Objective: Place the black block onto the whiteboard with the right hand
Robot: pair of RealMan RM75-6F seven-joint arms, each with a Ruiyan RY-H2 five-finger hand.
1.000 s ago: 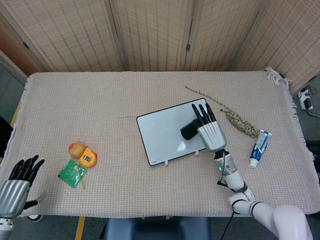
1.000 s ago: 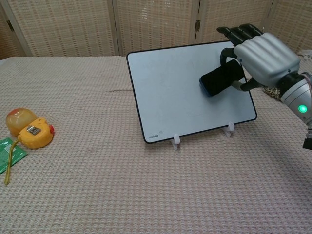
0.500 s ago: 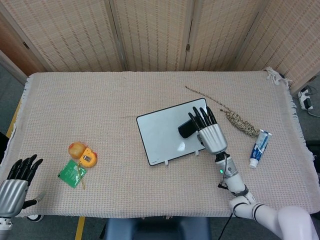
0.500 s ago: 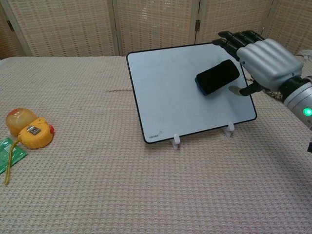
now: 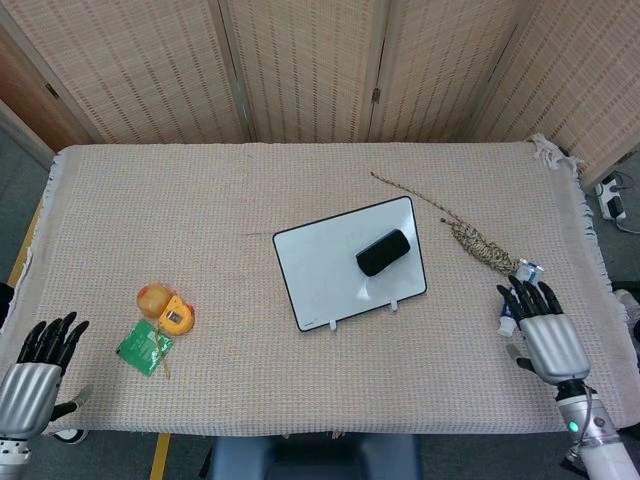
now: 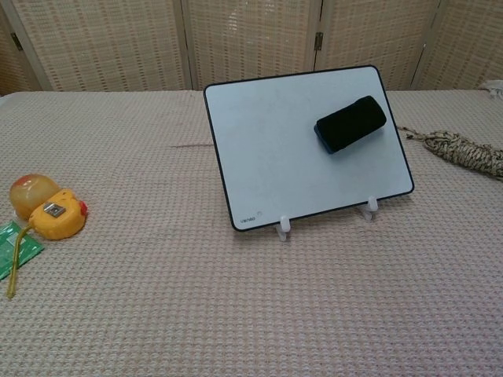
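Observation:
The black block (image 5: 383, 252) (image 6: 350, 123) sits on the upper right part of the whiteboard (image 5: 320, 268) (image 6: 275, 149), which leans back on small white feet. My right hand (image 5: 547, 338) hovers at the table's front right, well away from the board, fingers apart and holding nothing. My left hand (image 5: 34, 370) is off the front left corner of the table, fingers spread and empty. Neither hand shows in the chest view.
A toothpaste tube (image 5: 516, 292) lies just beyond my right hand. A braided rope (image 5: 480, 245) (image 6: 464, 151) lies right of the board. At the left are an orange tape measure (image 5: 172, 315) (image 6: 55, 220), a peach-coloured ball (image 5: 152, 296) and a green packet (image 5: 145, 347).
My right hand let go of the black block, which stays on the whiteboard, and has drawn back to the front right of the table. The left hand barely moved.

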